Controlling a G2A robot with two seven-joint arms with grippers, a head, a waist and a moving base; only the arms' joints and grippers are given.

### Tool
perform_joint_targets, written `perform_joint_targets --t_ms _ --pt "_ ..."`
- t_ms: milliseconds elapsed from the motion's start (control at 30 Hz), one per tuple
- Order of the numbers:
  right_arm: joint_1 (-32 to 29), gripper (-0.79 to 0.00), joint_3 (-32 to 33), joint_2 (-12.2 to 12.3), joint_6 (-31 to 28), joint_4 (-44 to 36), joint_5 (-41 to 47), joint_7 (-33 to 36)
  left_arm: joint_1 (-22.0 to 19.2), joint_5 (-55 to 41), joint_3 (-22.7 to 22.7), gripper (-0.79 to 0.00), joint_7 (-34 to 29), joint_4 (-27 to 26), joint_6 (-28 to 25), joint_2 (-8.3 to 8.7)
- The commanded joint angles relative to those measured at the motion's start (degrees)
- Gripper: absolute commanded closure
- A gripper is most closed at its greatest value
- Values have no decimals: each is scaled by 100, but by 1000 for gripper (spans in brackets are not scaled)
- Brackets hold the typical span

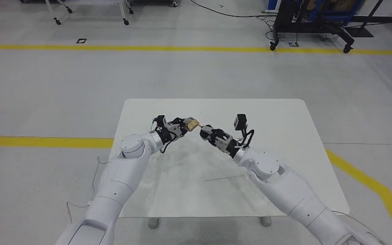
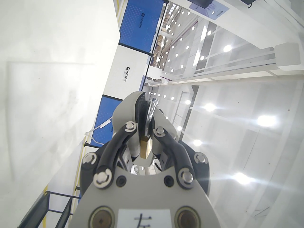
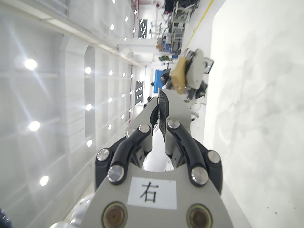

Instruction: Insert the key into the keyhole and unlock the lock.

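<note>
Just ahead of the right gripper (image 3: 159, 100), which is closed, probably on the key, the lock (image 3: 178, 75) is clamped in the left gripper (image 2: 148, 112), so insertion and unlocking are not yet done.

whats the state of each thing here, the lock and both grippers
left gripper: shut on the lock
lock: held up above the table; locked or unlocked, cannot tell
right gripper: shut, tip close to the lock; what it holds is hidden
</note>
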Motion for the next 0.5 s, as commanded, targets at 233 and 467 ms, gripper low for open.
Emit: perform_joint_targets --t_ms 233,467 --pt "-301 0 167 44 310 -490 -296 -287 41 1 -13 0 232 -112 267 6" --pt "-301 0 167 44 310 -490 -296 -287 41 1 -13 0 232 -112 267 6"
